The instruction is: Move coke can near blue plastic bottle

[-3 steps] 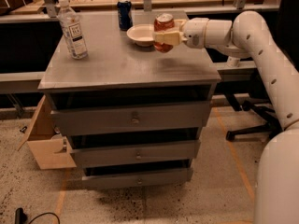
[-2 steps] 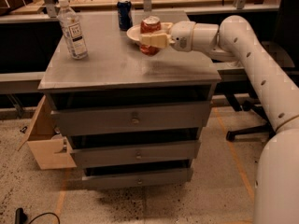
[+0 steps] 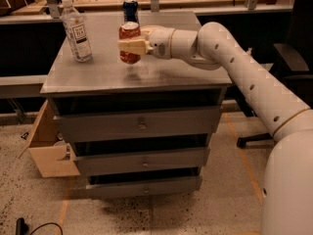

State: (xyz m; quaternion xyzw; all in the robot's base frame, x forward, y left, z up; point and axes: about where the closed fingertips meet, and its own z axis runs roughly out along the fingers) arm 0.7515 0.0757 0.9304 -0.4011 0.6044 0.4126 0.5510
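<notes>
The red coke can (image 3: pixel 129 35) with a silver top is held in my gripper (image 3: pixel 132 45), which is shut on it, just above the grey cabinet top (image 3: pixel 156 72) near its middle. The clear blue plastic bottle (image 3: pixel 77 31) with white cap and white label stands upright at the top's left side, roughly a hand's width left of the can. My white arm (image 3: pixel 230 58) reaches in from the right.
A dark blue can (image 3: pixel 130 10) stands at the back of the cabinet top, behind the coke can. The cabinet has several drawers (image 3: pixel 142 126) below. A cardboard box (image 3: pixel 49 151) sits on the floor at the left. A wooden bench runs behind.
My gripper has carried the coke can leftward across the cabinet top, away from the small plate, toward the bottle. The plate is now hidden behind my arm.
</notes>
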